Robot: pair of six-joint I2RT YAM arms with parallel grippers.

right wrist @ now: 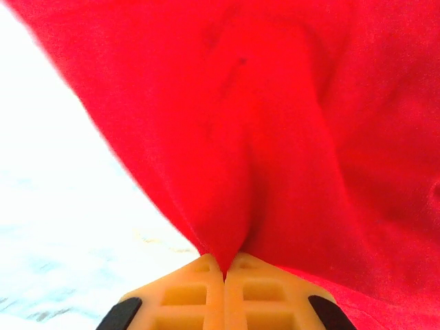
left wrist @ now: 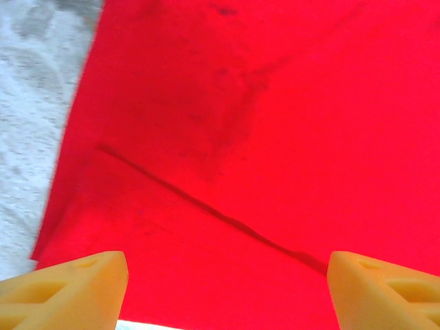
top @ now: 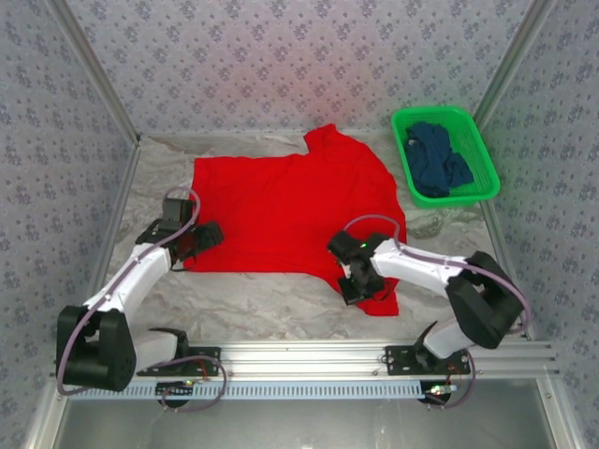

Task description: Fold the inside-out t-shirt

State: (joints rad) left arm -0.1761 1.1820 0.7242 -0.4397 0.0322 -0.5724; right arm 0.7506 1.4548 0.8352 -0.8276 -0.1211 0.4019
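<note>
Right gripper (right wrist: 223, 267): its two yellow fingers (right wrist: 185, 297) are pressed together, with a peaked fold of red cloth pinched between the tips. The cloth rises from the pinch in a narrow ridge and widens above it. In the top view this gripper (top: 360, 279) sits over the near right part of the inside-out t-shirt (top: 281, 210), just above a narrow flap of cloth that runs toward the near edge. Left gripper (left wrist: 227, 278): the fingers are spread wide, one at each lower corner of the wrist view, and nothing is held between them. Flat red cloth lies beneath, crossed by a dark diagonal line. The shirt's side edge and a strip of pale surface show at the left of that view. From above, the left gripper (top: 208, 234) stands at the shirt's near left corner; contact with the cloth cannot be confirmed. The shirt lies spread mostly flat across the middle of the surface (top: 281, 304), plain red side up, with one sleeve pointing toward the far wall. The surface is pale with grey marbling. A green basket (top: 482, 140) stands at the far right, near the shirt but apart from it. A dark blue garment (top: 438, 161) lies crumpled inside it.
</note>
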